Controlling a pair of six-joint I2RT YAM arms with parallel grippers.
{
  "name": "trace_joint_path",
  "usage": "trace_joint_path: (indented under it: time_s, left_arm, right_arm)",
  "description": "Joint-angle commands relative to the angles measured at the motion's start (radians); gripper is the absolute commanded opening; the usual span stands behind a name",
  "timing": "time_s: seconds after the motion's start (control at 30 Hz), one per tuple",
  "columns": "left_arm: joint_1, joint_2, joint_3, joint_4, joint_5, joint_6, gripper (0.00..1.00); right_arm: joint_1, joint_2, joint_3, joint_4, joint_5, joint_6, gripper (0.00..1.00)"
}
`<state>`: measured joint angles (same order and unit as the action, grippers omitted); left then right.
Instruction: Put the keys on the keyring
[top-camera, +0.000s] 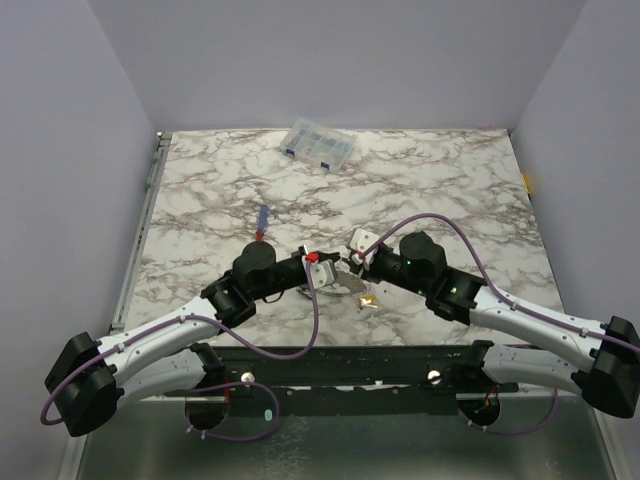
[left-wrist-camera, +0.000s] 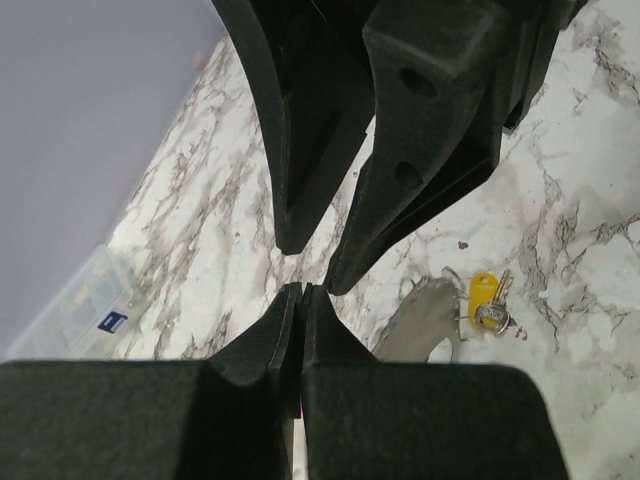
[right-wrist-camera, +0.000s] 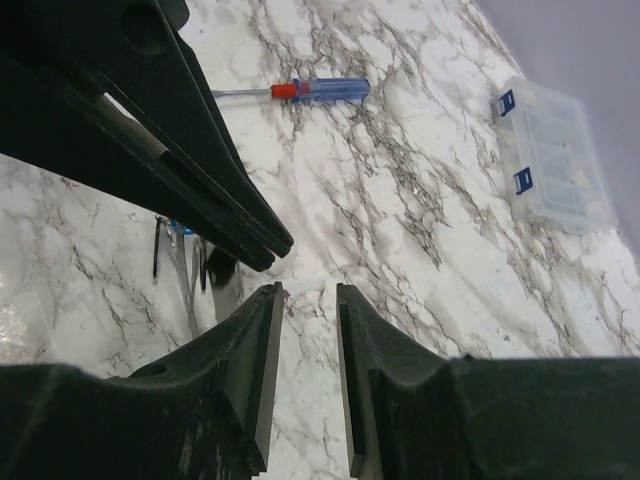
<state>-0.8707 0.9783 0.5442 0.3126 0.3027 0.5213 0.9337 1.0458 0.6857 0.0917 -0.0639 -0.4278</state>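
Note:
My left gripper (top-camera: 328, 270) (left-wrist-camera: 302, 288) is shut, fingertips pressed together high above the marble. I cannot see what, if anything, it pinches. My right gripper (top-camera: 350, 264) (right-wrist-camera: 308, 292) is open and empty, tip to tip with the left. The keyring (top-camera: 340, 283) shows as thin grey wire (right-wrist-camera: 190, 285) under the left fingers (right-wrist-camera: 230, 215), with a blue tag (right-wrist-camera: 180, 229) and a black tag (right-wrist-camera: 157, 250) beside it. A key with a yellow tag (top-camera: 368, 300) (left-wrist-camera: 483, 300) lies loose on the table just near of the grippers.
A red-and-blue screwdriver (top-camera: 262, 222) (right-wrist-camera: 315, 90) lies beyond the left gripper. A clear compartment box (top-camera: 320, 145) (right-wrist-camera: 550, 155) stands at the table's far edge. Grey walls close in the left, right and back.

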Motion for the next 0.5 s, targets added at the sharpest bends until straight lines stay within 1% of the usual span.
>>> trace_joint_path:
  time_s: [0.0, 0.17, 0.33, 0.43, 0.47]
  left_arm:
    - [0.002, -0.024, 0.03, 0.034, 0.024, 0.009, 0.0]
    - [0.002, -0.024, 0.031, 0.028, 0.014, 0.012, 0.0]
    - [0.002, -0.035, 0.026, 0.015, -0.038, 0.003, 0.0]
    - [0.002, -0.055, 0.015, -0.006, -0.111, -0.042, 0.09]
    - [0.002, -0.061, 0.01, -0.009, -0.153, -0.077, 0.15]
  right_arm:
    - [-0.008, 0.011, 0.027, 0.018, -0.049, -0.005, 0.36]
    - [-0.015, -0.002, 0.031, -0.026, -0.081, -0.014, 0.42]
    - [-0.018, -0.015, 0.018, -0.04, -0.093, 0.025, 0.43]
    - [-0.018, -0.026, -0.007, -0.01, -0.066, 0.064, 0.45]
    - [-0.018, -0.03, -0.017, 0.004, -0.045, 0.079, 0.46]
